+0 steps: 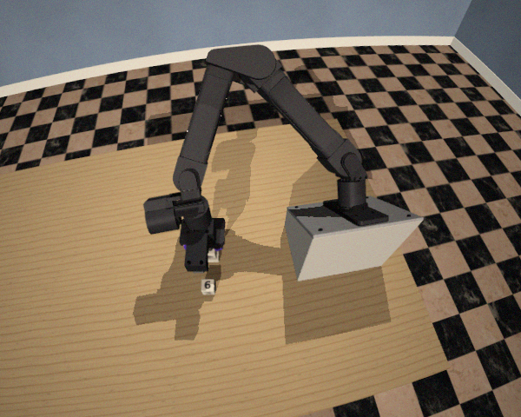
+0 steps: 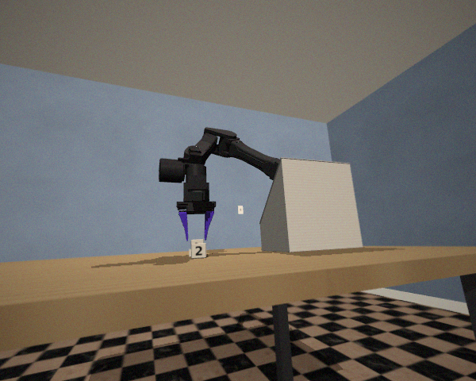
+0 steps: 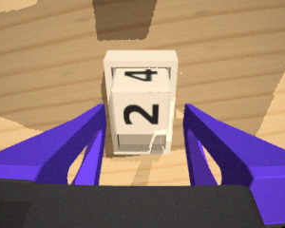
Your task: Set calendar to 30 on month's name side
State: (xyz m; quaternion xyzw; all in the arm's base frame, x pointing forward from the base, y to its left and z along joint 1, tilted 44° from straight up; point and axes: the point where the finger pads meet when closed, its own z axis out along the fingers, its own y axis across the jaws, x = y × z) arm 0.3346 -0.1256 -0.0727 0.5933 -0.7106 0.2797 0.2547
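Note:
My gripper (image 2: 196, 239) (image 3: 144, 113) is open, with gaps between its purple fingers and a white cube (image 3: 142, 125). That cube is inside the small white tray (image 3: 142, 57). It shows a large 2 and, on an adjoining face, a 4, both sideways in the wrist view. Bare tray floor shows at its near end; whether the cube stands quite flat I cannot tell. The other white cube (image 1: 207, 292) (image 2: 193, 255) stands on the table outside the tray, with a 6 on top and a 2 on its side. No month's name shows.
The arm's grey pedestal (image 1: 346, 251) (image 2: 322, 205) stands on the wooden table (image 1: 72, 269) (image 2: 107, 295), to the right of the cubes in the top and exterior views. The arm arches over the table behind the tray. The loose cube is close to the gripper in the top view.

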